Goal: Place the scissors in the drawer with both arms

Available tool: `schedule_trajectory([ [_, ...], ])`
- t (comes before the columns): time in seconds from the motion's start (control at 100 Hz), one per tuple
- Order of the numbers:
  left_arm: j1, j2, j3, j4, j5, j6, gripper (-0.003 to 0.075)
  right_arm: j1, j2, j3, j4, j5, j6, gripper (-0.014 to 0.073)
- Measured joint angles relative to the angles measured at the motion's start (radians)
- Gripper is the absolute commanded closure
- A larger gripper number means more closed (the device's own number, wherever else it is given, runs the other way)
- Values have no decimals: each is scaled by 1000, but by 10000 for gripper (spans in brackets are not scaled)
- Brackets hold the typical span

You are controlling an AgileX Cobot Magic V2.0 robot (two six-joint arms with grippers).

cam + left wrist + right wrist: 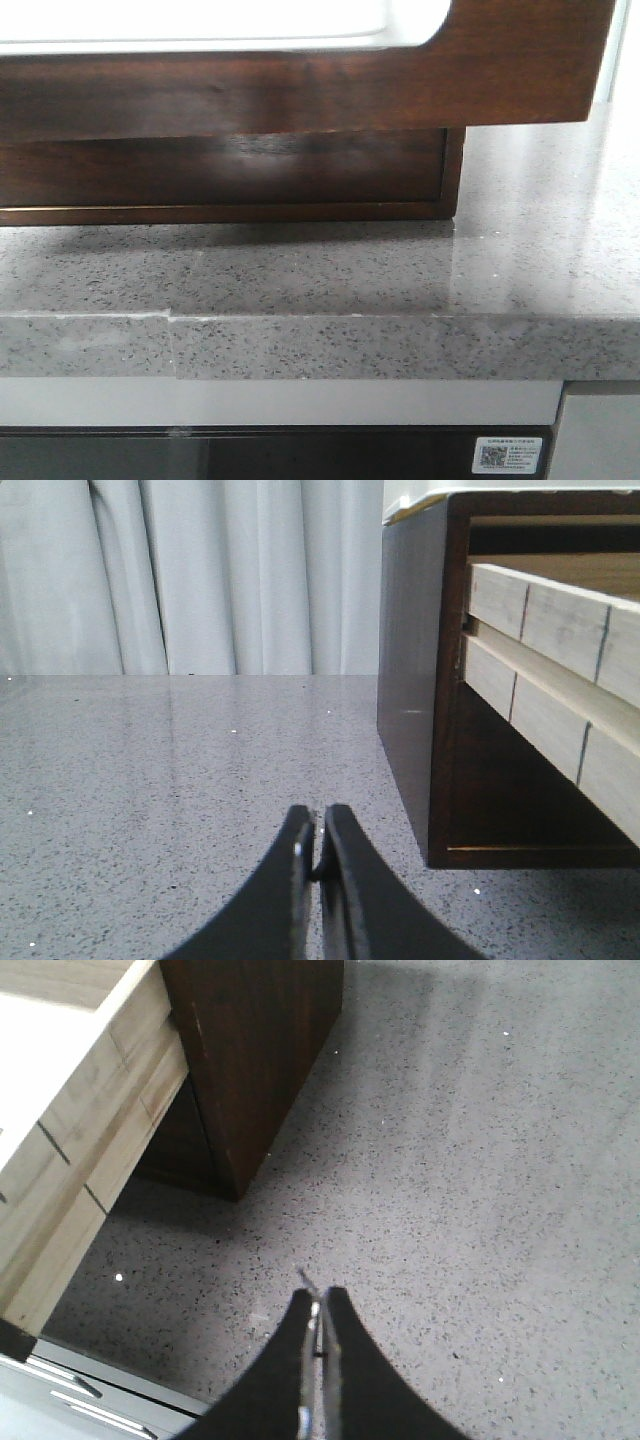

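Speckled grey stone fills the near part of the front view, the countertop (330,275) running edge to edge, with a seam across its near lip and a small QR-code sticker (510,455) on the dark panel below. Behind it looms the drawer (300,85), its wide reddish-brown wooden front pulled out toward the camera, a whitish rounded-corner area showing along its top. It juts forward over the dark wooden cabinet (230,175) that sits on the counter, casting a shadow on the stone underneath.

From the left wrist, the left gripper (318,845) hangs over bare counter with its black fingers pressed together and nothing between them; the cabinet's dark side stands just to one side, the drawer's pale jointed wooden side (545,670) extending out of it, and white curtains (190,575) hang at the far end.

From the right wrist, the right gripper (317,1310) is likewise closed, fingers together over the stone, near the cabinet's other corner and the drawer's pale wooden side. Scissors are visible in none of the three views.
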State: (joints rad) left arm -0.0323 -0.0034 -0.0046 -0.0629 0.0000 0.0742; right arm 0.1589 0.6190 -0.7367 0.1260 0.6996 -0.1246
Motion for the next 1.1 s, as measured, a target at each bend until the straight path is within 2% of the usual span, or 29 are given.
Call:
schedule_trajectory([
  [0.84,10,0,0,0,0,-1,741,-7,-17,21,-2,-12,4,662],
  [0.93,10,0,0,0,0,-1,741,-38,-75,93,-2,-76,4,662],
  [1.1,10,0,0,0,0,-1,741,-142,-283,365,-8,-362,4,662],
])
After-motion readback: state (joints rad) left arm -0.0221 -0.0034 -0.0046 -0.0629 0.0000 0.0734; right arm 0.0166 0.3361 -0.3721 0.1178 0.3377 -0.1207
